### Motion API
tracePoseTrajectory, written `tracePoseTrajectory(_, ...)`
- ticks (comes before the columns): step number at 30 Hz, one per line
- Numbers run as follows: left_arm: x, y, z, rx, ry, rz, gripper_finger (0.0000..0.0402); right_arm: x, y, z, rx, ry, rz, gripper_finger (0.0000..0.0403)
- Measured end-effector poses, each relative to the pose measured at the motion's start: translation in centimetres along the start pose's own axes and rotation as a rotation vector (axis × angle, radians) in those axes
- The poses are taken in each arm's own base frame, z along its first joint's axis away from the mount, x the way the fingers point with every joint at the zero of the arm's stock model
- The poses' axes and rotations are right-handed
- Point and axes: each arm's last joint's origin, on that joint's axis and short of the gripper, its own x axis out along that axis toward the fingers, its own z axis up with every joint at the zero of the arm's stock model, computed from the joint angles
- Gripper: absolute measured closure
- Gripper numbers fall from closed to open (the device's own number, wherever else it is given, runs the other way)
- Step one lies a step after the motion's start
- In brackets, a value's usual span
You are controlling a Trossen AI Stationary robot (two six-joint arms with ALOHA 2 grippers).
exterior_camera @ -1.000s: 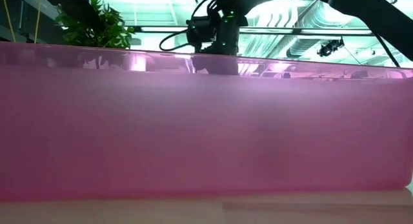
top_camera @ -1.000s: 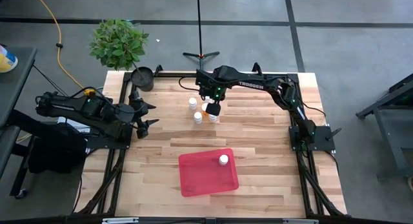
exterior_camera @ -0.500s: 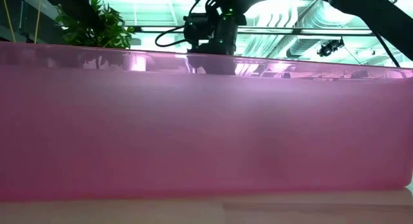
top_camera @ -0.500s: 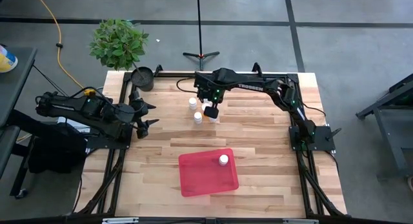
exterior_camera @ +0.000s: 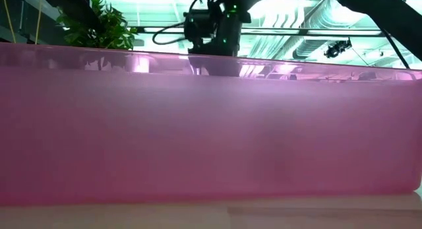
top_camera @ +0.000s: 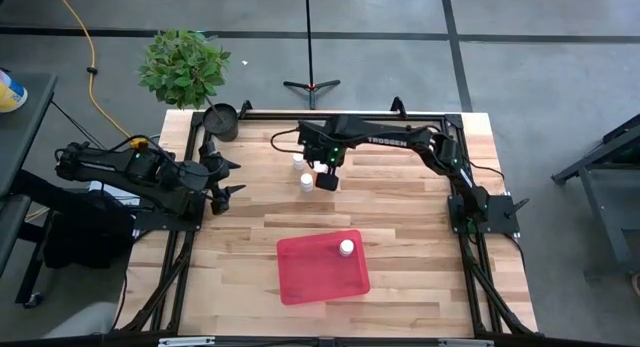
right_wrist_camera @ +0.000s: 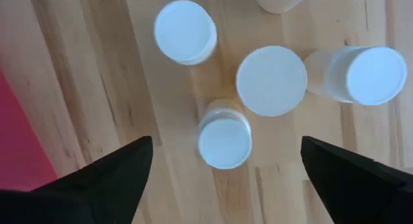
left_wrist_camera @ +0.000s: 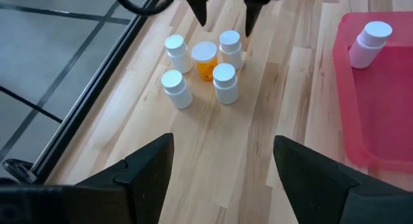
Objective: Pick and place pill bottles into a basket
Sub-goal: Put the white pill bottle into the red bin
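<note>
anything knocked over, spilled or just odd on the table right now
Nothing stands out. The five bottles in the cluster stand upright with caps on, one bottle stands in the red basket, and the wood shows no spill. The right gripper hangs open over the cluster; the left gripper waits open at the table's left edge.

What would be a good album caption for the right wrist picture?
Open right tool hovers above a cluster of white-capped pill bottles on the wooden table.
</note>
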Motion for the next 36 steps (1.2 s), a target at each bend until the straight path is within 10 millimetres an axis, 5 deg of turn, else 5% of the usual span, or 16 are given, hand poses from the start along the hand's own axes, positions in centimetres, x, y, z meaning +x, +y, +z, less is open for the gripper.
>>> tracePoseTrajectory(13, 0.0, 0.1, -0.3, 0.001, 0.028, 0.007, 0.0103, 5.4, -0.7, -2.6, -0.043, 0.149, -0.102, 0.0003)
tracePoseTrajectory(36, 0.0, 0.1, -0.4, 0.006, 0.036, 0.008, 0.0103, 5.4, -0.7, -1.2, -0.061, -0.005, 0.021, 0.0023)
